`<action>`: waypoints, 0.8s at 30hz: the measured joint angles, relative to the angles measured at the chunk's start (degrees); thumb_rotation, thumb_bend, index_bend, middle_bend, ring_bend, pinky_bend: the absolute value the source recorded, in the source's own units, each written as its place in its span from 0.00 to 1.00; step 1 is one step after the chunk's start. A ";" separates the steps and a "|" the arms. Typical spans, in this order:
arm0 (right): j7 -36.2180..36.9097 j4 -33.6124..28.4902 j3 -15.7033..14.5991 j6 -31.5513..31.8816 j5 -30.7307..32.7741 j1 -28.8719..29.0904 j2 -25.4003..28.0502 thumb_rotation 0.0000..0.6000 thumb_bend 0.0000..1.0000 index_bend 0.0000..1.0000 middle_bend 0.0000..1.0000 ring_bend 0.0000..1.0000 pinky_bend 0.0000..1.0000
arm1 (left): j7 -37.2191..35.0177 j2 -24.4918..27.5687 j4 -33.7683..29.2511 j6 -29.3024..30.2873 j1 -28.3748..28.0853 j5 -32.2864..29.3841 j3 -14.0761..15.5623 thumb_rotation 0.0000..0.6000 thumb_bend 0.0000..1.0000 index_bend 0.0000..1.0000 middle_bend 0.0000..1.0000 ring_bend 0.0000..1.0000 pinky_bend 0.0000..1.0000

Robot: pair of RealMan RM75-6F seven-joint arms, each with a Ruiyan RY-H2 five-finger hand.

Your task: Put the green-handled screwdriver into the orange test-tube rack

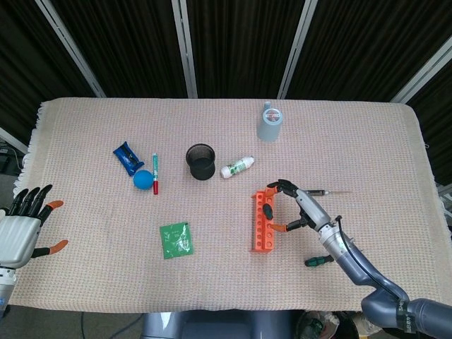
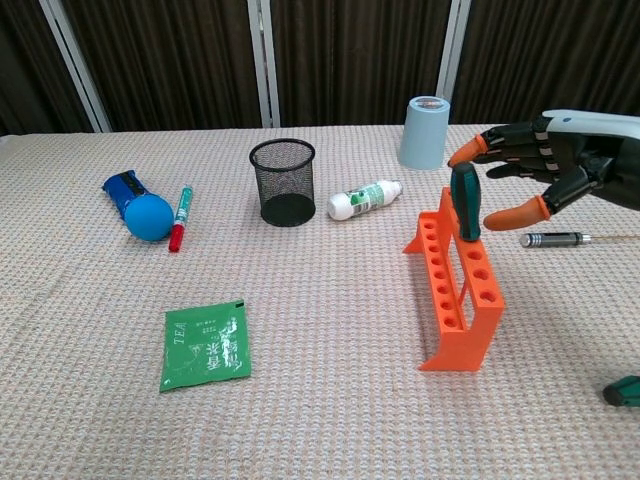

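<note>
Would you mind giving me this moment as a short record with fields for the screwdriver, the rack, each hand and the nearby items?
screwdriver: green-handled screwdriver stands upright in a hole near the far end of the rack
rack: orange test-tube rack on the cloth, other holes look empty
right hand: right hand fingers spread beside the handle, not gripping it
left hand: left hand open at the table's left edge
nearby: dark metal-handled tool lying to the right of the rack; second green tool

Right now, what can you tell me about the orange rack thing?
The orange test-tube rack looks like plastic, standing upright on the woven tablecloth, with a row of round holes along its top and legs at each end. A green-handled screwdriver stands in a far-end hole. The right hand hovers beside that handle, fingers spread.
</note>
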 measured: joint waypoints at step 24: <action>-33.69 4.76 0.01 19.00 2.89 -8.63 3.85 1.00 0.32 0.26 0.13 0.00 0.00 | 0.78 -2.66 1.62 1.21 1.05 -3.22 -0.89 0.83 0.01 0.21 0.00 0.00 0.00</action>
